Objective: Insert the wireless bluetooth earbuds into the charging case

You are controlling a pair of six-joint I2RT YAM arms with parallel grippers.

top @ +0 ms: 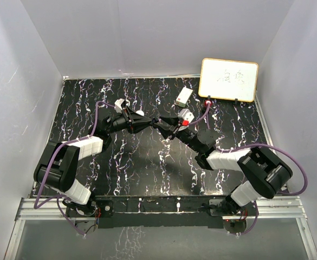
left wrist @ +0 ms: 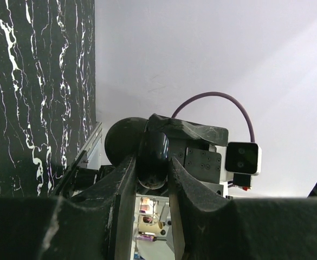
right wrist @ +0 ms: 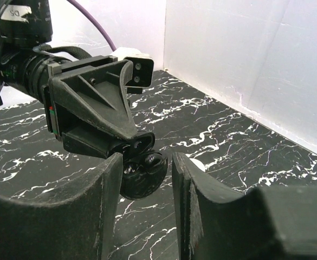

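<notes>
Left wrist view: left gripper (left wrist: 151, 187) is clamped tight on a glossy black case (left wrist: 153, 154), up off the table (top: 147, 160). Right gripper (right wrist: 147, 168) faces it, fingers apart, holding nothing. Earbuds are too small to make out.

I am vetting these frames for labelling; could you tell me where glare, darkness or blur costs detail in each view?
Top external: the whiteboard is washed out, its writing faint, and the arms merge with the dark table. Left wrist: the left fingers are underexposed against the bright wall; the glossy black case carries a highlight. Right wrist: the near right fingers look soft.
</notes>
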